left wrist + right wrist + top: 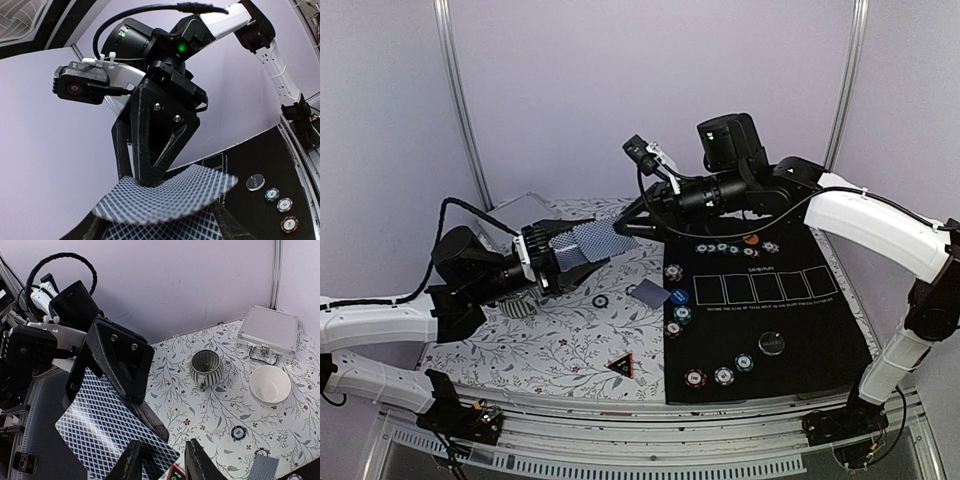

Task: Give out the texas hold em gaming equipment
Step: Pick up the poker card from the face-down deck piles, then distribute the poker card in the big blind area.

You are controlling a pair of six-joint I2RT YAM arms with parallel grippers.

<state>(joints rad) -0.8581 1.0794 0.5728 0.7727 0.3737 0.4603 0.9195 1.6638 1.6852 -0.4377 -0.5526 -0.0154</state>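
- Above the middle of the bench, toward its far edge, the deck hangs in the air. The left fingers grip it by its two opposite side edges.
- The right fingers stand part-way apart, astride one corner of the top card. You can't tell from these views whether they're actually pinching it.
- In the left wrist view the top card is bowed and lifted off the deck. My read is that it's thin, springy and slick.
  - A shallow pinch will likely let it slip or drag a second card along.
  - Take it on the free edge, well in from the corner, and draw it off flat along the deck.
- The rest of the kit sits on or near the black mat, which covers the bench's right half.
  - Poker chips run along the mat's far edge, left edge and near-left corner.
  - A stray chip lies on the bench left of the mat.
  - The blue button is at the mat's left edge, with a loose card just beside it.
  - The black disc lies toward the mat's near edge.
- The chips look small, hard and light, so expect them to skate. Grip them across the rim.
- There's white text under five card outlines on the mat, but it's too small to read. The disc label and chip faces are illegible too, and no brand is visible.
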